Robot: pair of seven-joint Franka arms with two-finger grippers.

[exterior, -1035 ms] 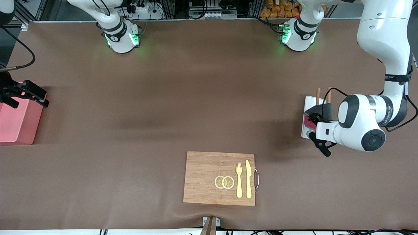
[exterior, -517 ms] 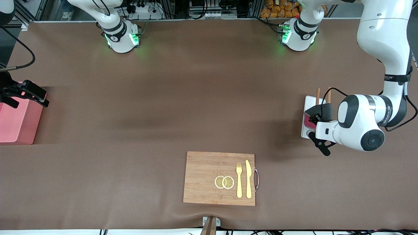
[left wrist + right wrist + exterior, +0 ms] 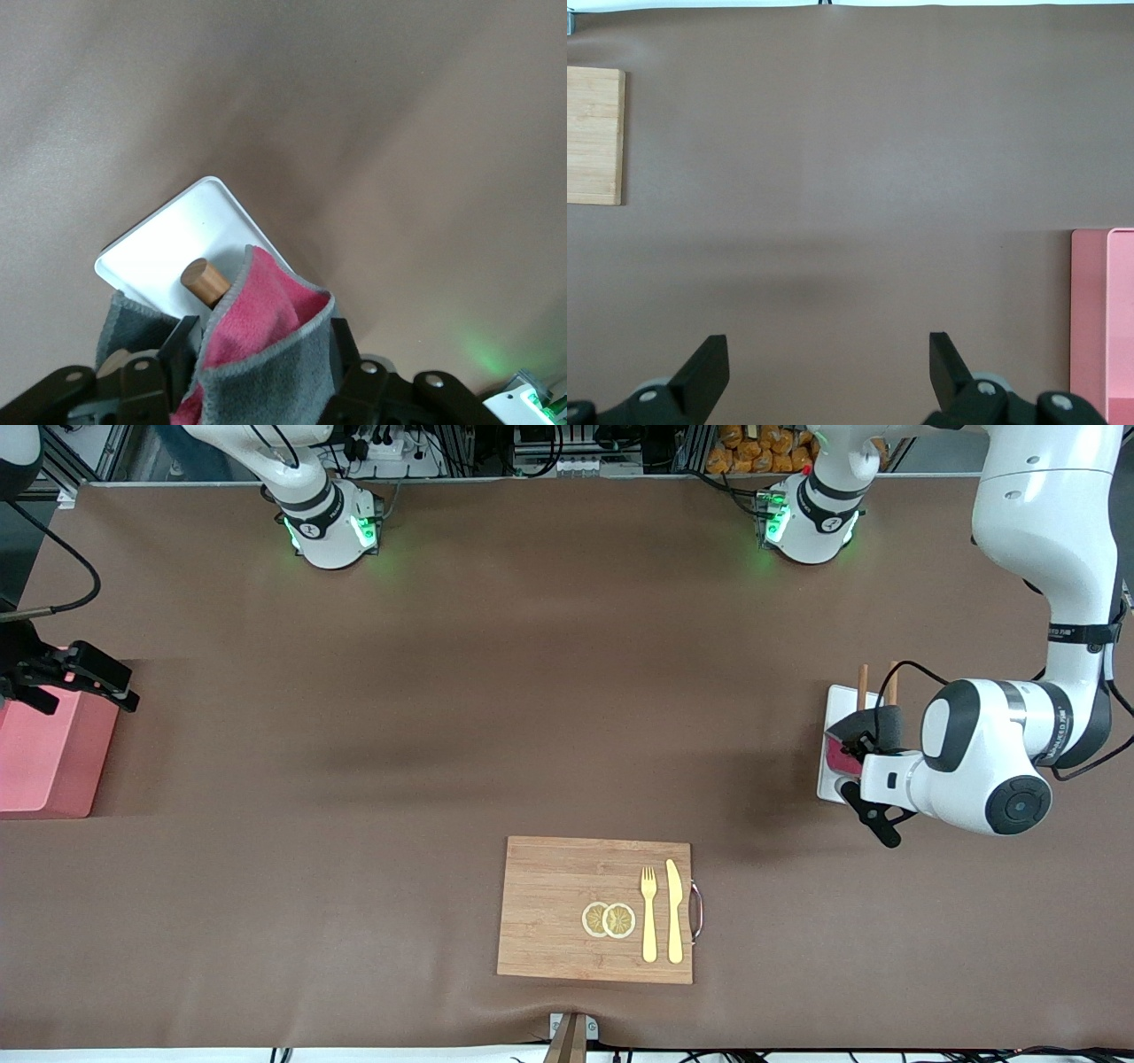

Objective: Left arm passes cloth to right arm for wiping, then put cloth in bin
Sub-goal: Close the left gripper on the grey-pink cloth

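Observation:
The cloth [image 3: 266, 328], dark grey outside and crimson-pink inside, is bunched between the black fingers of my left gripper [image 3: 261, 343]. That gripper [image 3: 859, 778] is part open around the cloth over the white tray [image 3: 842, 701]; the cloth's pink face [image 3: 837, 755] shows beside the hand. Whether the cloth touches the tray is unclear. My right gripper [image 3: 75, 677] hangs open and holds nothing, over the edge of the salmon-pink bin [image 3: 49, 753] at the right arm's end of the table. The right wrist view shows its spread fingers [image 3: 707, 363] over bare table, with the bin [image 3: 1103, 319] at the side.
Wooden chopsticks [image 3: 862, 682] stand upright on the tray, one end [image 3: 205, 279] showing past the cloth. A wooden cutting board [image 3: 558, 886] with a yellow fork [image 3: 648, 912], a yellow knife [image 3: 674, 908] and lemon slices [image 3: 609, 919] lies near the front camera.
My left gripper's fingers have begun to close around the cloth and its hand has shifted slightly over the tray. The right gripper has barely moved.

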